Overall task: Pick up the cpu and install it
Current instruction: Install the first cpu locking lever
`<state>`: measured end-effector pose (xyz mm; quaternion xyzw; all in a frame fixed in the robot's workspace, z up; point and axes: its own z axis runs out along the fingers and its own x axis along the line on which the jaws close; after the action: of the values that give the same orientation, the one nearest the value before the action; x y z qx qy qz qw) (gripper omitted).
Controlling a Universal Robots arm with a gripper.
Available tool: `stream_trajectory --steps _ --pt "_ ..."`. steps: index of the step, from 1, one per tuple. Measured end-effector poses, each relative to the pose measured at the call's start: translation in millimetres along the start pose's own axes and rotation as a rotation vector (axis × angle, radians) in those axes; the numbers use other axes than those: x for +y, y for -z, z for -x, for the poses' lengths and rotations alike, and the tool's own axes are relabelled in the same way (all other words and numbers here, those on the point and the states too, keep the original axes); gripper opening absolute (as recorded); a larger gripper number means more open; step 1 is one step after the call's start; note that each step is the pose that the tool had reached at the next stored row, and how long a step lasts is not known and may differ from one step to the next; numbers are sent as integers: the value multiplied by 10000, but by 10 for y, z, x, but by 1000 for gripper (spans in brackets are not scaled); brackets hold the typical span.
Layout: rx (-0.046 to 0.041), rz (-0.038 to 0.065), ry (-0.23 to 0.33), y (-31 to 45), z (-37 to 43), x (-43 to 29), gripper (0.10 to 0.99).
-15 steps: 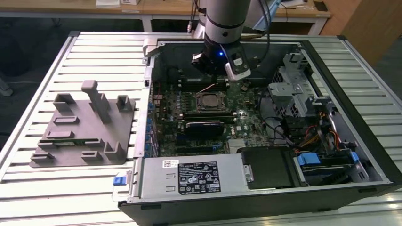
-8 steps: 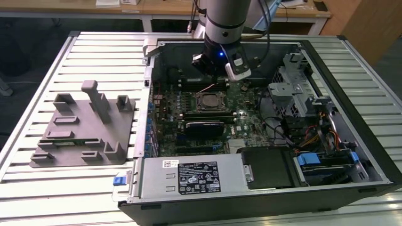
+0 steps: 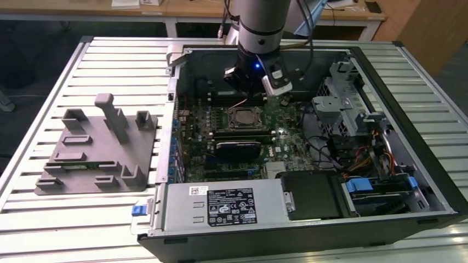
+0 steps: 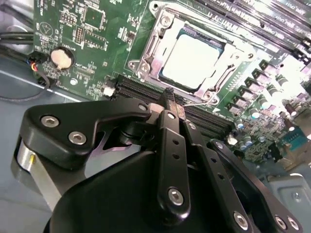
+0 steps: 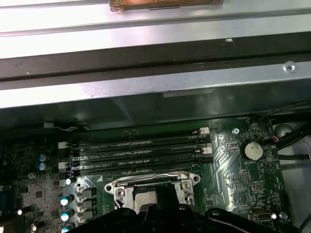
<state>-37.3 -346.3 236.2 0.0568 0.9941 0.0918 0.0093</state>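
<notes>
Pale silver cpu [image 4: 191, 60] on a green motherboard [image 4: 97, 43], black hand [image 4: 169, 99], grey fixture [image 3: 95, 150]

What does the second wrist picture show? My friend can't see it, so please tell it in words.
The cpu sits in its metal socket on the green board, and the black gripper, fingers shut together, is in front of it, empty. A round coin battery lies off to one side.

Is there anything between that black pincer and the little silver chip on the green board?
Nothing visible. The black pincer hangs just beside the flat square silver chip, which already lies in its metal-framed socket on the green circuit board.
</notes>
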Motion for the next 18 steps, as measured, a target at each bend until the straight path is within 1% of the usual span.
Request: stream_trajectory --steps 5,12,17,18 --pt "-1 -3 0 -47 -5 33 106" --pt "-3 -22 1 -114 -14 102 106" --pt "-9 -70 2 -154 -21 150 106" --pt "-13 -106 3 -161 -22 156 106"
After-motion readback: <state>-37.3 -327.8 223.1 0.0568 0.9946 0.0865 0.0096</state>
